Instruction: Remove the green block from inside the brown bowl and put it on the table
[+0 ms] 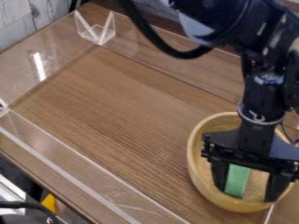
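Note:
The brown bowl (201, 154) sits on the table (117, 105) at the lower right. Inside it lies the green block (239, 179), only partly visible between the gripper's fingers. My gripper (246, 176) hangs straight down into the bowl, open, with one finger (218, 171) left of the block and the other (277, 181) right of it. The fingers straddle the block; whether they touch it I cannot tell. The black arm covers the far part of the bowl.
Low clear plastic walls (70, 175) edge the table along the left and front. A clear folded plastic piece (96, 28) stands at the far left corner. Broad wood-grain surface stretches left of the bowl.

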Robot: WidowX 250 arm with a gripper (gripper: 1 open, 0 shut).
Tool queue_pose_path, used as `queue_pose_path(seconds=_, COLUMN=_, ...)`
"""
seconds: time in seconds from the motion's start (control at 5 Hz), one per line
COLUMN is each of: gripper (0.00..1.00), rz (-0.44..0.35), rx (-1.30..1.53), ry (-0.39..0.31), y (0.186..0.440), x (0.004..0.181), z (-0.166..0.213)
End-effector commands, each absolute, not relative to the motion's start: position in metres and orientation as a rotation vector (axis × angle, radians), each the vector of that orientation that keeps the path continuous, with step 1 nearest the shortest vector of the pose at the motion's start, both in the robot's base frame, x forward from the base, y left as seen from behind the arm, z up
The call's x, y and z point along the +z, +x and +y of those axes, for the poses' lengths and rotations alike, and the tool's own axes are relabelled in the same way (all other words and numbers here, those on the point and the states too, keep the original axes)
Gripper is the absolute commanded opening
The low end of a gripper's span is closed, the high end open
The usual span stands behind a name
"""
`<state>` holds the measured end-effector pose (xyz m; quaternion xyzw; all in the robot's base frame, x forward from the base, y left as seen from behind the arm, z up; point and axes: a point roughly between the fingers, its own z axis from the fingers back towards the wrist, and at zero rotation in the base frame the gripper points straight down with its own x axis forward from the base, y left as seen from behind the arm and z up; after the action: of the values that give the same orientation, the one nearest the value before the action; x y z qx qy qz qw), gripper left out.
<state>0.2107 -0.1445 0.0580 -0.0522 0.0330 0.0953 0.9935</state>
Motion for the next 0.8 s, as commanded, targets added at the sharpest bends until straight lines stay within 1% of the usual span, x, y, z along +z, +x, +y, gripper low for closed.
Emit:
queue_pose_path(seconds=0.0, gripper=1.00, rz=0.054, rx=0.182, ry=-0.100, y=0.2120, x=0.0586, z=-0.1431)
queue_pose_path(seconds=0.4, gripper=1.00, rz=0.047, rx=0.204, ry=-0.095, y=0.2101, x=0.0589, z=-0.1408)
queue_pose_path(seconds=0.6, gripper=0.00, rz=0.045, rx=0.224, ry=-0.096, y=0.2099, x=0.0579, z=-0.1420)
